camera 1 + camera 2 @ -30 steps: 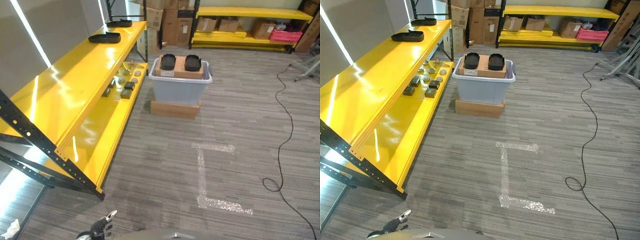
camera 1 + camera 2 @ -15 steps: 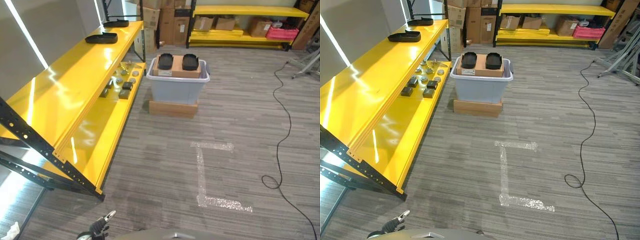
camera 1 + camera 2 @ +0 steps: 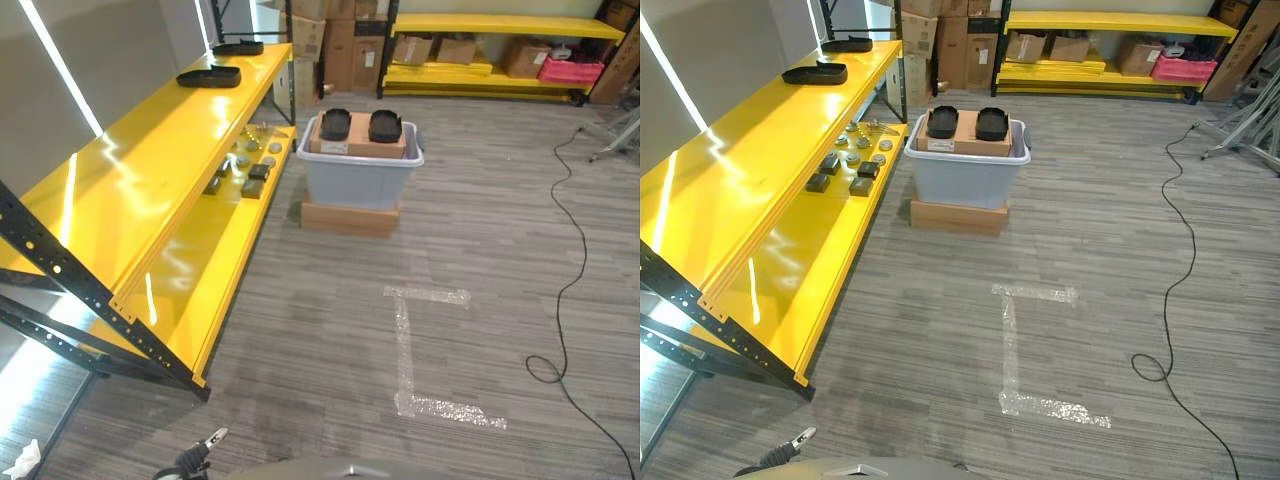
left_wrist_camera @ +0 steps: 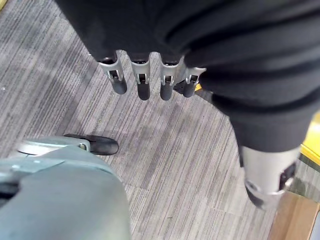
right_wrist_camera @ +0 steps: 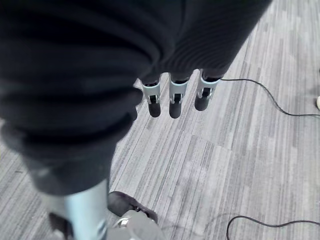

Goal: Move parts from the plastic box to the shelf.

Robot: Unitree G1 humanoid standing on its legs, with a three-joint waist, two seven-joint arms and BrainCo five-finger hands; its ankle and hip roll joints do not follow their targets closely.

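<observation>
The plastic box stands on the floor at 12 o'clock from the robot, well apart from both hands, resting on a flat cardboard base. A cardboard carton sits in the box, and two black parts lie side by side on top of it. The yellow shelf runs from 9 to 11 o'clock; its far end lies just beside the box. Two black parts lie on its upper level and small dark and metal pieces on its lower level. Open carpeted floor separates the robot from the box, marked with a three-sided bracket of tape. The left hand hangs low at 7 o'clock, fingers straight and relaxed, holding nothing. The right hand hangs likewise over bare floor, fingers straight, empty.
</observation>
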